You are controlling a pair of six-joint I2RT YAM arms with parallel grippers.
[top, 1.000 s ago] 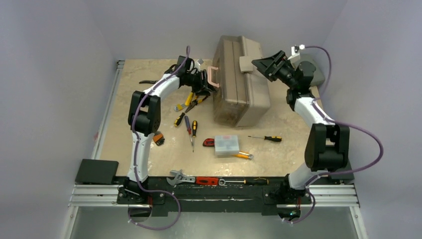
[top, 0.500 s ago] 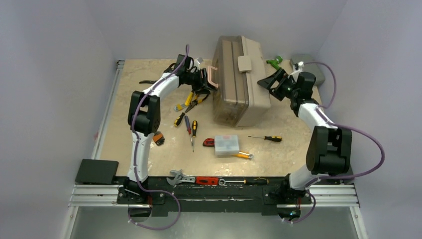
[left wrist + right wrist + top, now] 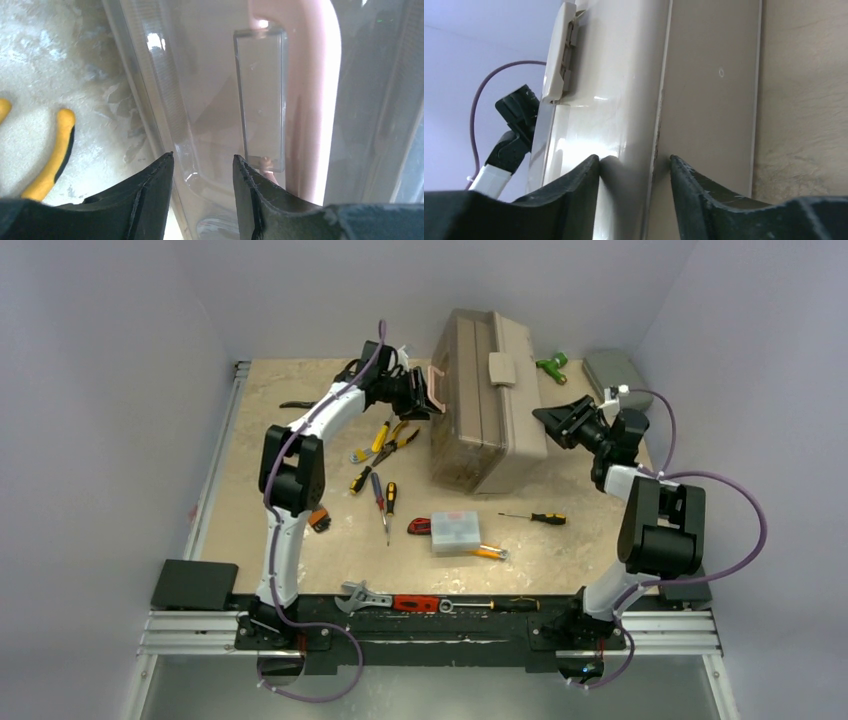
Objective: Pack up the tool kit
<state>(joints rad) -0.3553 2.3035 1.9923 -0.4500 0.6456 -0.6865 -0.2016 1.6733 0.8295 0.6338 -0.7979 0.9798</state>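
The beige toolbox point(image 3: 490, 405) lies tipped on its side at the back of the table, its smoky lid facing left and its latch point(image 3: 500, 368) on top. My left gripper point(image 3: 418, 398) is open at the lid next to the pinkish handle point(image 3: 437, 390). In the left wrist view my gripper point(image 3: 202, 162) straddles a clear ridge of the lid point(image 3: 200, 75), with the handle point(image 3: 320, 100) just to the right. My right gripper point(image 3: 545, 418) is open with its tips against the box's beige wall point(image 3: 704, 75), as the right wrist view point(image 3: 634, 160) shows.
Yellow-handled pliers point(image 3: 395, 440), screwdrivers point(image 3: 380, 495) point(image 3: 535, 517), a red knife point(image 3: 420, 526) and a small clear case point(image 3: 455, 532) lie in front of the box. A green tool point(image 3: 550, 365) and a grey case point(image 3: 615, 375) sit at the back right. A wrench point(image 3: 362, 595) lies on the front rail.
My right gripper has dropped from above the box to its right wall. The toolbox has tipped a little more upright, and my left gripper has risen slightly with the handle.
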